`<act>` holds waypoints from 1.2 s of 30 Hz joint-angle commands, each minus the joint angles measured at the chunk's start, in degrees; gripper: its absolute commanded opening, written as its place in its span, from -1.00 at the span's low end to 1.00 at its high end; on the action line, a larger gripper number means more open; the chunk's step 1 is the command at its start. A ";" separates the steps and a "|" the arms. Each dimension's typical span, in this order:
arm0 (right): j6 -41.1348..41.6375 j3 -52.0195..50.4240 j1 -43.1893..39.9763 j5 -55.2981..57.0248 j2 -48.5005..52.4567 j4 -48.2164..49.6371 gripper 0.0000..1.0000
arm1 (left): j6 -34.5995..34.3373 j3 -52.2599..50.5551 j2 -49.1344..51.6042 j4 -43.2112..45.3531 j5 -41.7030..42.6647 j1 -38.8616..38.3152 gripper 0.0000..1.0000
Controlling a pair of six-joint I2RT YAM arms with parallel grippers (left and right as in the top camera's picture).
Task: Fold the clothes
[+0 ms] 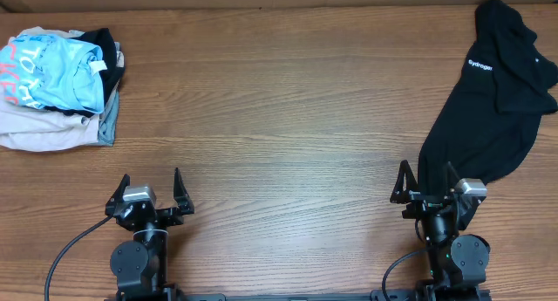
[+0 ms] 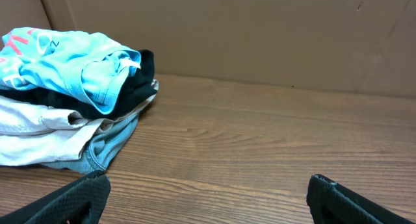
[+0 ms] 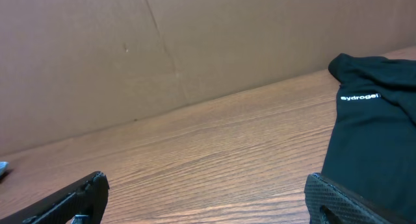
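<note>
Black arms (image 1: 139, 249) carry silver wrist blocks (image 1: 138, 194), textured pointed gripper fingers (image 2: 71, 201), black cables (image 1: 70, 253).

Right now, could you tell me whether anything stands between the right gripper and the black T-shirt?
Nothing visible does. The near edge of the black T-shirt lies right by the open right gripper, and the pile of other clothes sits far left.

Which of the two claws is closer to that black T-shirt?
Right. The right gripper sits open just at the lower edge of the black T-shirt. The left gripper is far across the table, nearer the pile of other clothes.
</note>
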 commanded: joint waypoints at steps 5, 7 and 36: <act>0.09 -0.59 0.07 -0.28 -0.39 0.42 1.00 | -0.59 -0.20 -0.70 -0.09 0.02 0.57 1.00; 0.09 -0.59 0.07 -0.28 -0.39 0.42 1.00 | -0.59 -0.20 -0.70 -0.09 0.02 0.57 1.00; -8.50 18.45 0.07 3.78 2.47 11.04 1.00 | -1.42 22.18 3.65 -1.51 7.82 0.57 1.00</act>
